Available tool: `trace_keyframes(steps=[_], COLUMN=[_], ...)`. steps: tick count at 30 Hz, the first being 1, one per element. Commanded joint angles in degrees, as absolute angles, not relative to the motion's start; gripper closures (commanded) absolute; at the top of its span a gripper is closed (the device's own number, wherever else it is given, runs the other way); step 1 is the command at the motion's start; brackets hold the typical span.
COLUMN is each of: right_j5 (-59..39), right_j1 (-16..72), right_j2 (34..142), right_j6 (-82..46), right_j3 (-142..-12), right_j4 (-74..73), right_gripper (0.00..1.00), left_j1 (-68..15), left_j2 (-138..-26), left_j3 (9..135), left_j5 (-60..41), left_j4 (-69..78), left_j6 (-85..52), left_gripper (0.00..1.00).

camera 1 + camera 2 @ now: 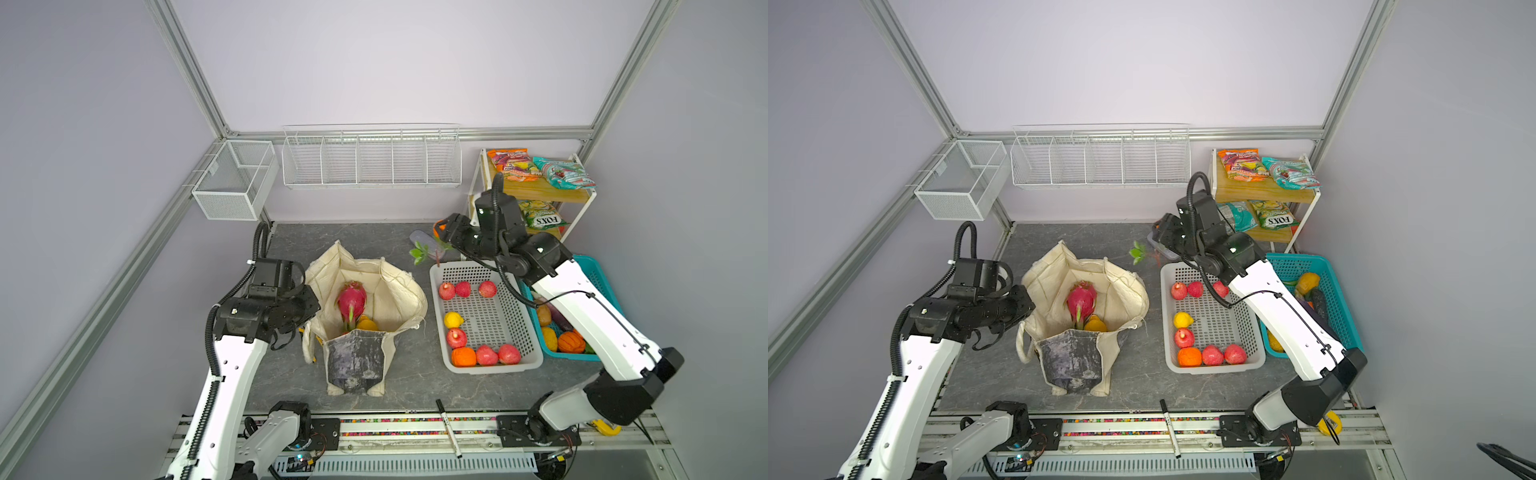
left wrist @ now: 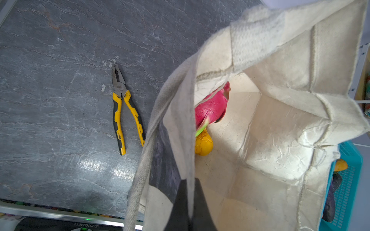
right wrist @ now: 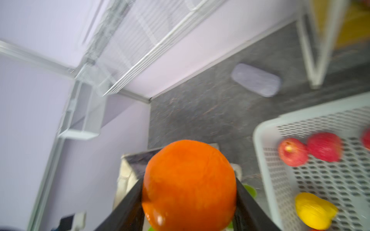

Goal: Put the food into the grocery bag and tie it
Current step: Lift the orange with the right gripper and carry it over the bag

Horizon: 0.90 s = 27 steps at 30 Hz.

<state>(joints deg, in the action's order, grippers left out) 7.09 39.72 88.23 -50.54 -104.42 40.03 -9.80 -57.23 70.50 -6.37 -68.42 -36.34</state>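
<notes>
The grocery bag [image 1: 390, 299] stands open on the bench [image 1: 415, 386] with a dragon fruit [image 1: 351, 300] inside; the left fingers [image 2: 180, 204] pinch its rim. Farther, apples [image 1: 487, 355] lie in the white basket [image 1: 496, 368]; beyond, the right fingers [image 3: 128, 206] grip an orange [image 3: 188, 170].

The right gripper [image 3: 189, 192] clamps a round, glossy orange toy fruit [image 3: 188, 172] between its black fingers [image 3: 128, 206]. Taking its reach as twelve o'clock, a white perforated plastic basket [image 3: 259, 144] holding red apples [image 3: 292, 152] and a yellow lemon [image 3: 315, 210] lies at three, a blurred grey oblong case [image 3: 257, 80] at one.
</notes>
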Motion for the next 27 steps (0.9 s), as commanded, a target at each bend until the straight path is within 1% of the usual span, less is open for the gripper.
trace_keyframes(steps=[1, 3, 6, 11, 16, 27], right_j5=[3.36, 2.15, -1.13, -3.25, -2.35, 0.73], right_j1=[45.44, 49.24, 54.26, 59.35, 59.79, 60.02], right_j2=[94.26, 97.50, 102.18, 109.18, 112.19, 117.43], right_j6=[-40.88, -37.03, -30.45, -23.75, -22.13, -14.03], right_j3=[-109.59, -112.64, -116.28, -124.01, -121.95, -119.14], right_j4=[37.64, 36.95, 35.90, 40.42, 41.62, 44.37], right_gripper=[0.46, 0.46, 0.42, 0.42, 0.43, 0.43], left_j1=[-10.11, -10.11, -10.11, -10.20, -10.20, -10.19], left_j2=[-57.47, -57.56, -57.48, -56.67, -55.73, -54.80], left_j3=[71.32, 71.57, 72.06, 72.44, 72.24, 72.58], left_j5=[-6.75, -6.77, -6.68, -6.33, -6.07, -5.62], left_j4=[-67.76, -67.85, -68.24, -68.99, -69.34, -69.97], left_j6=[-36.03, -36.04, -35.96, -35.77, -35.89, -36.03], left_gripper=[1.00, 1.00, 1.00, 1.00, 1.00, 1.00])
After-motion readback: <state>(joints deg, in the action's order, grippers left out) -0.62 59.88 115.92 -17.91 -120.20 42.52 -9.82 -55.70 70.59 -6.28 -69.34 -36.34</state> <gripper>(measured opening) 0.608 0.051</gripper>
